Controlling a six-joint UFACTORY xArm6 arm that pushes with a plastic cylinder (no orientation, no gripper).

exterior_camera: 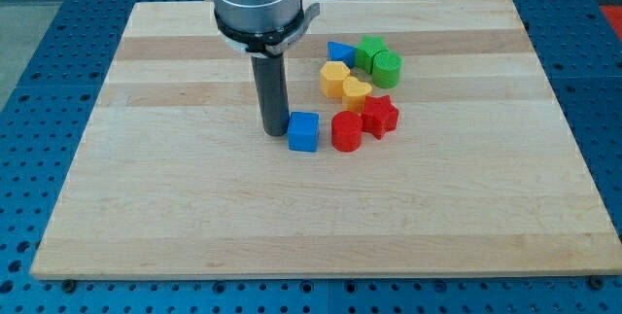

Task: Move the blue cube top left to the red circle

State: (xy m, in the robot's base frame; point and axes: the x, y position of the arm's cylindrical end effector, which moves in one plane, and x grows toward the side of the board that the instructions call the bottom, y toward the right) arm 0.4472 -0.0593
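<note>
The blue cube (303,131) sits near the board's middle. The red circle (346,131), a short red cylinder, stands just to its right, a small gap apart. My tip (275,131) rests on the board right beside the cube's left face, touching or nearly touching it. The dark rod rises from the tip to the grey arm head at the view's top.
A red star (381,117) sits right of the red circle. Above them lie a yellow block (335,79), a yellow heart (357,92), a blue triangle (339,52) and two green blocks (369,51) (387,66). The wooden board (175,217) lies on a blue perforated table.
</note>
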